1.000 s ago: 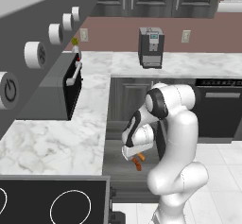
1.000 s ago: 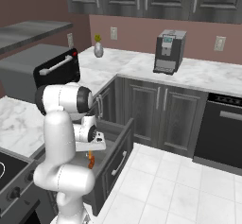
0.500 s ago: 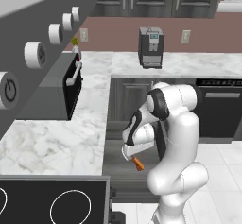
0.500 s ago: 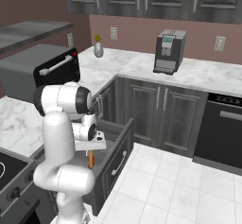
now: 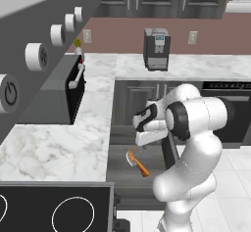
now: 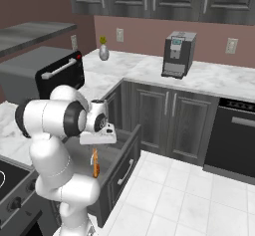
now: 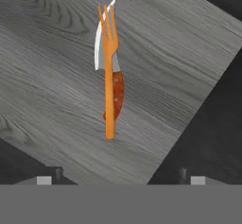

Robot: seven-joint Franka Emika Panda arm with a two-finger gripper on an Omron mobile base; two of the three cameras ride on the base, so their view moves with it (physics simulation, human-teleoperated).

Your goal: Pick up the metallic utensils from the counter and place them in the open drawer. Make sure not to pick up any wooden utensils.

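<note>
The gripper [image 7: 121, 176] is hanging over the open drawer [image 7: 56, 53] with its jaws spread wide apart and nothing between them; the two dark fingertips [image 7: 56, 173] are showing at the bottom of the hand view, far from each other. On the grey wood-grain drawer floor an all-orange fork [image 7: 109, 76] is lying straight on top of a knife [image 7: 117, 93], whose silver blade is peeking out to the left of the tines and whose brown handle is showing beside the fork's shaft. In the left base view the arm is bending down over the drawer [image 5: 122, 170], with the utensils [image 5: 137, 162] lying in it beside the counter [image 5: 59, 143]. In the right base view an orange handle [image 6: 95, 164] is showing inside the drawer [image 6: 124, 155], below the hand.
</note>
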